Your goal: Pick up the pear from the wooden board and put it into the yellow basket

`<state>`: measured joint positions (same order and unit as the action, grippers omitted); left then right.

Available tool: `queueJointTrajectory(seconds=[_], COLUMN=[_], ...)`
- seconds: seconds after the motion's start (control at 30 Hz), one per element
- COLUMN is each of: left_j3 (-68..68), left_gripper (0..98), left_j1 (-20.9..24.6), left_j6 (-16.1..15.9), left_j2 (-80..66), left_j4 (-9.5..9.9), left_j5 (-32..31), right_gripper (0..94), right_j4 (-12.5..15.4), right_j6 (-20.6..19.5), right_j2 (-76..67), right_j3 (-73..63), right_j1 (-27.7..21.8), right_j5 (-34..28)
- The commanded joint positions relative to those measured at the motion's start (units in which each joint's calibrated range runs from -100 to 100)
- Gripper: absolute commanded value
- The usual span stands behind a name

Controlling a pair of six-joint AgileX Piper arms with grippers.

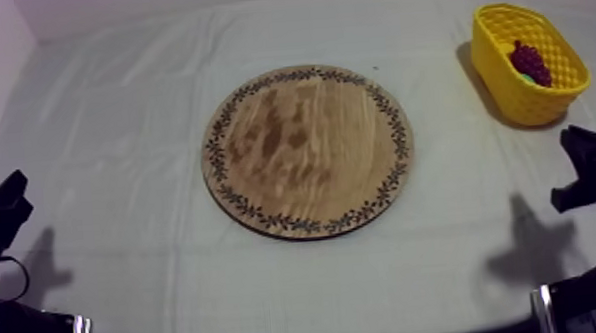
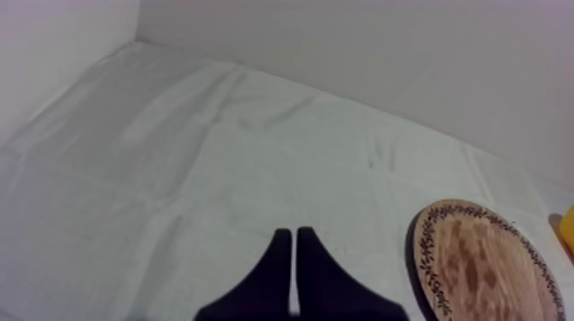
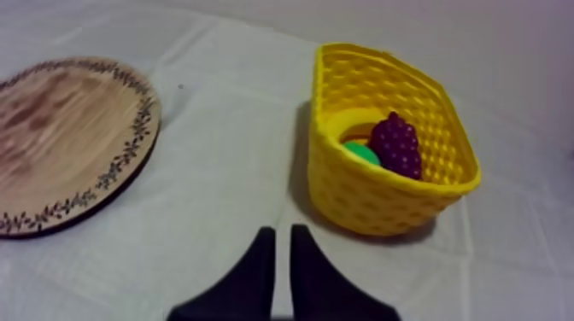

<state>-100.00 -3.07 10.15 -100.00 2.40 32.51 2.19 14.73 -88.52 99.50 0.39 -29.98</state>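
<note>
My right gripper [image 3: 278,229] sits nearest, its two black fingers pressed together in a narrow wedge over the cloth [image 3: 213,179], just short of the yellow basket [image 3: 376,201]. The pear [image 3: 361,154] lies inside that basket — a green curve half hidden beside the bunch of grapes [image 3: 397,145]. My left gripper [image 2: 293,232] is likewise pressed together, holding nothing — the wooden board [image 1: 307,150] lies mid-table, well apart from the basket.
</note>
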Motion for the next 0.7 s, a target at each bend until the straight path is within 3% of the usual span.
queueJointTrajectory(seconds=[0.0,0.67], left_j3=[0.0,0.0], left_gripper=[0.1,0.1], left_j1=[-0.01,-0.01], left_j6=[-0.01,-0.01], left_j2=[0.0,0.0], left_j4=[0.02,0.02], left_j5=[-0.01,-0.01], right_gripper=[1.0,0.5], right_j4=[-0.6,-0.66], right_j6=[-0.43,-2.73], right_j2=[-2.56,-7.23], right_j3=[-0.03,0.27], right_j1=[0.76,2.07], right_j5=[-2.34,-5.74])
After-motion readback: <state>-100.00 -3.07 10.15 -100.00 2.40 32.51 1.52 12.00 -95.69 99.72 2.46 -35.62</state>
